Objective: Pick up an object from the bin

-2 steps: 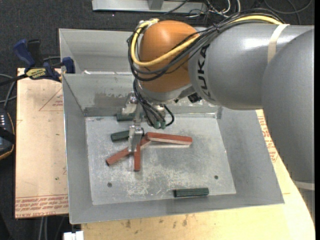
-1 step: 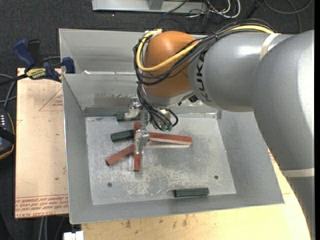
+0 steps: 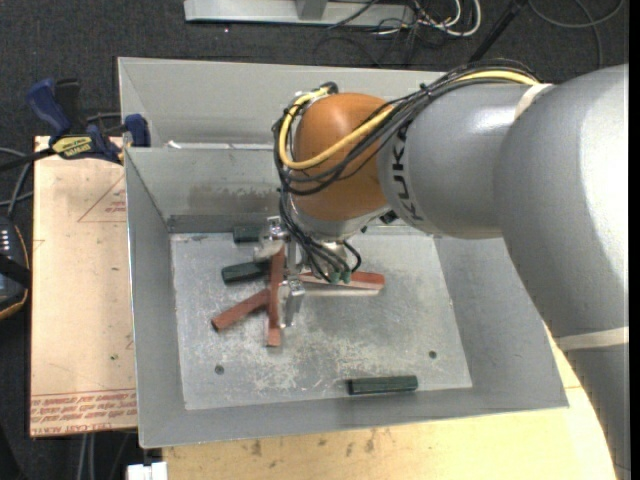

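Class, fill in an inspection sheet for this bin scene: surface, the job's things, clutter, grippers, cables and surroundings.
Surface: grey metal bin, floor speckled and scuffed.
Job's things: two reddish-brown sticks crossed at mid-floor; a third stick of the same colour lies to their right.
Clutter: two dark blocks toward the back left; a dark bar lies alone near the front.
Grippers: end effector low over the crossed sticks; whether it touches them is unclear.
Cables: yellow and black cables run along the arm over the orange wrist cover.
Surroundings: dark floor with loose cables behind the bin.
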Tool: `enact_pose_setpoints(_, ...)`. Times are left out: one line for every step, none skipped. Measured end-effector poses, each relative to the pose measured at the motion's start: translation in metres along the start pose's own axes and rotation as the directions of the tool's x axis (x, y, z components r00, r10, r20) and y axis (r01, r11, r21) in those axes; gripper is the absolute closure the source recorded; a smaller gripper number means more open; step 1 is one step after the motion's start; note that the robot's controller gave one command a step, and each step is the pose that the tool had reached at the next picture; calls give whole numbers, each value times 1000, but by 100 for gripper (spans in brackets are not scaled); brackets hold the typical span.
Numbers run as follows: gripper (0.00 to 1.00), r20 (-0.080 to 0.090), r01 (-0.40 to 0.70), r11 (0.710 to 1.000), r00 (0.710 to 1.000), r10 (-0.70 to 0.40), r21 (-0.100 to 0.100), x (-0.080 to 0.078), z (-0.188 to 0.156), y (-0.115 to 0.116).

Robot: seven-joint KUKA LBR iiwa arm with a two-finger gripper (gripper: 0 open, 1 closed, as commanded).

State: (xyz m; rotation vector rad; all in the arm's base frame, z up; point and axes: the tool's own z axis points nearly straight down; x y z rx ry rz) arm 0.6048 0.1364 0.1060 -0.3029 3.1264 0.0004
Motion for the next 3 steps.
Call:
enact_pose_setpoints(100,21,221,975,975,-221,-1,-55,23,13)
enact_pose_setpoints(100,21,221,975,975,-221,-2,-55,23,13)
enact_pose_setpoints(100,9,225,974,974,-225,1,-46,-137,14)
